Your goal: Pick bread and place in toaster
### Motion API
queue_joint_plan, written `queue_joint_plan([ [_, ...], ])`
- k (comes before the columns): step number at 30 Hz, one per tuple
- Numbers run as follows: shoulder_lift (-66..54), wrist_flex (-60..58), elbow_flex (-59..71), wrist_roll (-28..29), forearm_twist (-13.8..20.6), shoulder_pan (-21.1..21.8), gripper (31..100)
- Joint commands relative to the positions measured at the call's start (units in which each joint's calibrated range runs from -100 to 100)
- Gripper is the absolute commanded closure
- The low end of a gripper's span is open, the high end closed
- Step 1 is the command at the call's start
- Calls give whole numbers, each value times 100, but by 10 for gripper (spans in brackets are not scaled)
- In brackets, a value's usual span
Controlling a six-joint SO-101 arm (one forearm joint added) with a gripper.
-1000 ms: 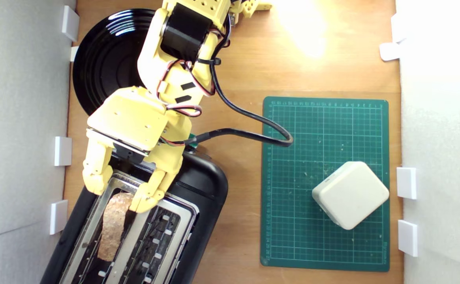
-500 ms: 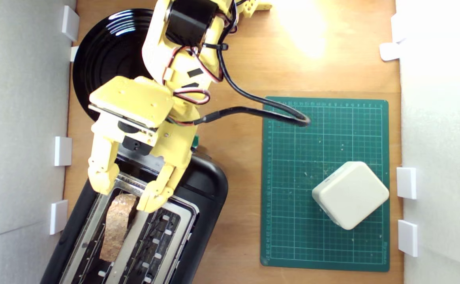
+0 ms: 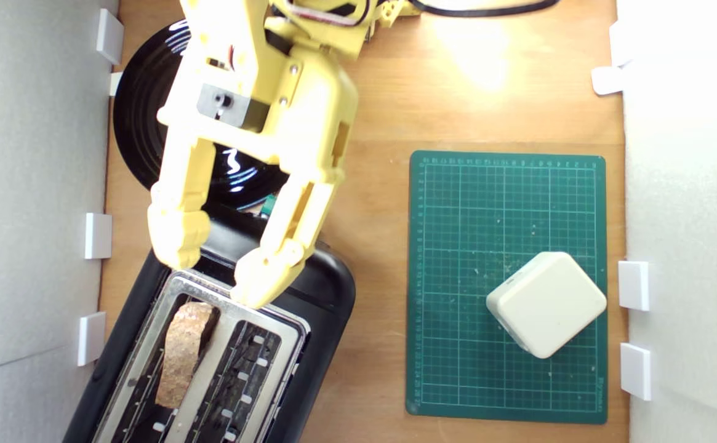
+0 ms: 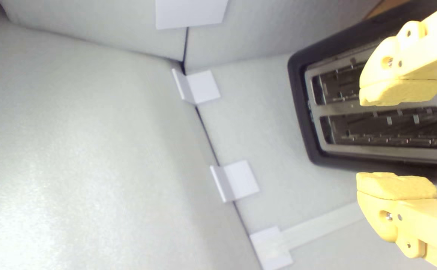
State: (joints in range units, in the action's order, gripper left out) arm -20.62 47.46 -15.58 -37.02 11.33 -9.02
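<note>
A: Starting at the gripper [image 3: 220, 275], how are its jaws standing?

B: They are standing spread wide and pinching nothing. In the wrist view the gripper [image 4: 396, 138] is showing 2 yellow tips with open air between them.

A: And where is it sitting relative to the toaster [image 3: 327, 286]?

B: It is hanging over the toaster's lever end, the end nearest the plate [image 3: 140, 132], apparently above the top rather than touching it.

A: Where is the bread [image 3: 183, 352]?

B: It is standing in 1 of the toaster's 2 slots, the one toward the exterior view's left. The other slot is sitting empty. The bread is lying just past the tips, further along the toaster from the lever end.

A: Its long axis?

B: It is running along the slot, the same line the gripper is pointing down.

A: So what is the coming move turning on?

B: I am judging the placing done, so backing off along that line, away from the bread, is looking safest. Beyond the toaster, the white block [image 3: 546, 304] is lying on the mat.
</note>
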Motion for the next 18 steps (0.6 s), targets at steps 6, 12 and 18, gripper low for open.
queue_joint_plan([
  [6,-1973,7,2316,702,-36,587,545],
  [12,-3454,7,4404,1529,-36,990,545],
  [18,-4959,15,6356,1790,-36,1409,545],
])
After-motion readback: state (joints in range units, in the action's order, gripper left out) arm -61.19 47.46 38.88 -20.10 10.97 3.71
